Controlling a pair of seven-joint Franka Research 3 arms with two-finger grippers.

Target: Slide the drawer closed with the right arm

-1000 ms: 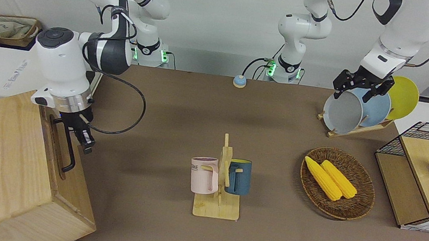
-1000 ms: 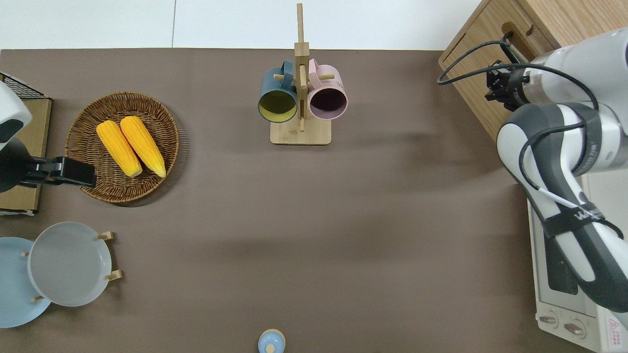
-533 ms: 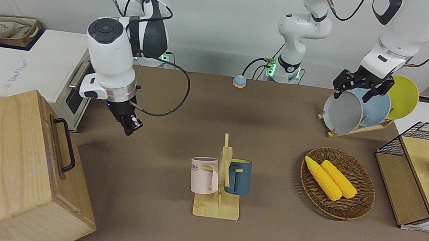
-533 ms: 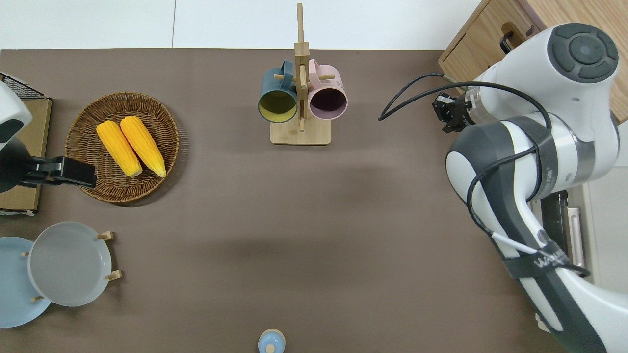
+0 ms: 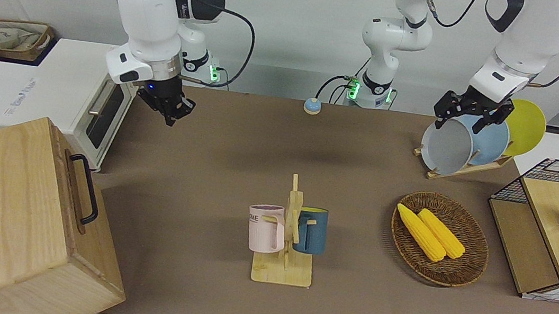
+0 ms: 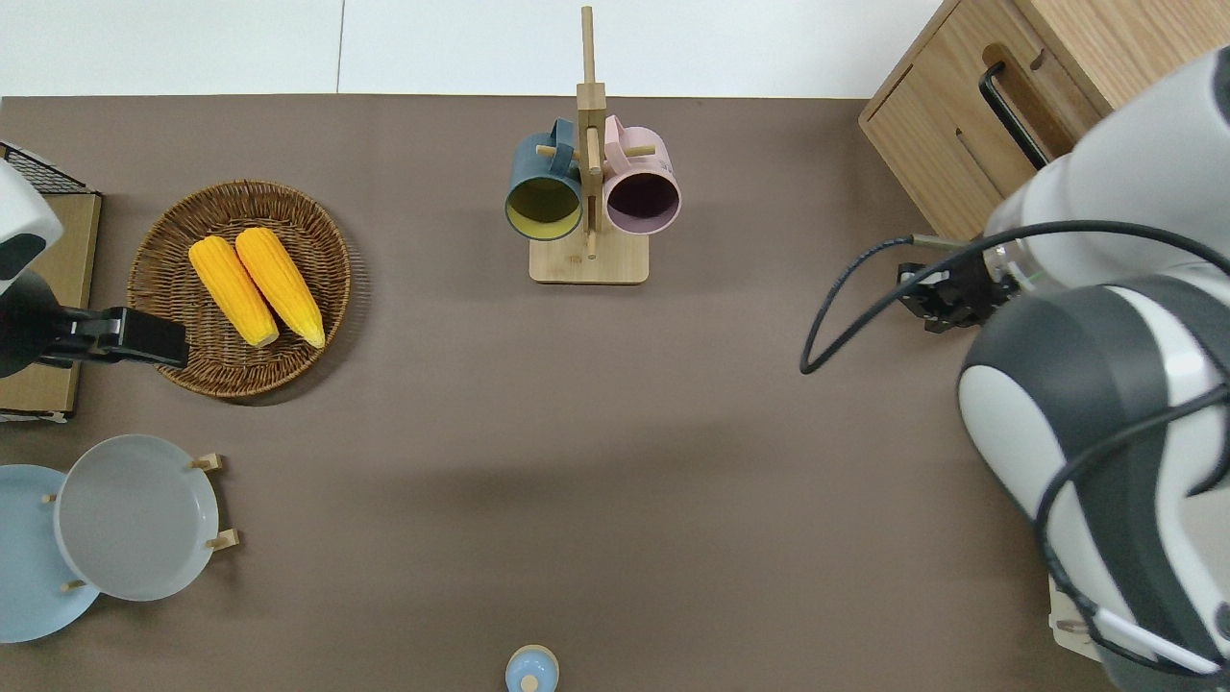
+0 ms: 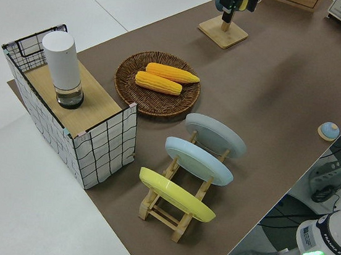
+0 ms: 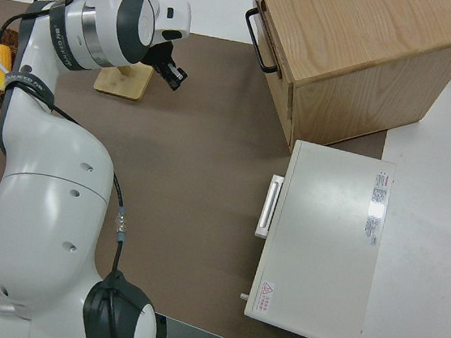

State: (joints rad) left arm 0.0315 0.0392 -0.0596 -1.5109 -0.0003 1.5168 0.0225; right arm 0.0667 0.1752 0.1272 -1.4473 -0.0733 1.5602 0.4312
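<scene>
Drawer [image 5: 74,190] seated flush in the wooden cabinet [image 5: 0,218] at the right arm's end of the bench [image 5: 239,136], right gripper [image 5: 172,112] raised clear of the cabinet, fingers seemingly closed and empty, left arm parked.

We note a mug rack [image 5: 283,264] mid-table holding pink mug [image 5: 266,228] and blue mug [image 5: 311,230]; wicker basket [image 5: 463,273] with two corn cobs [image 5: 430,232]; plate rack [image 5: 462,169]; white oven [image 8: 323,244].
</scene>
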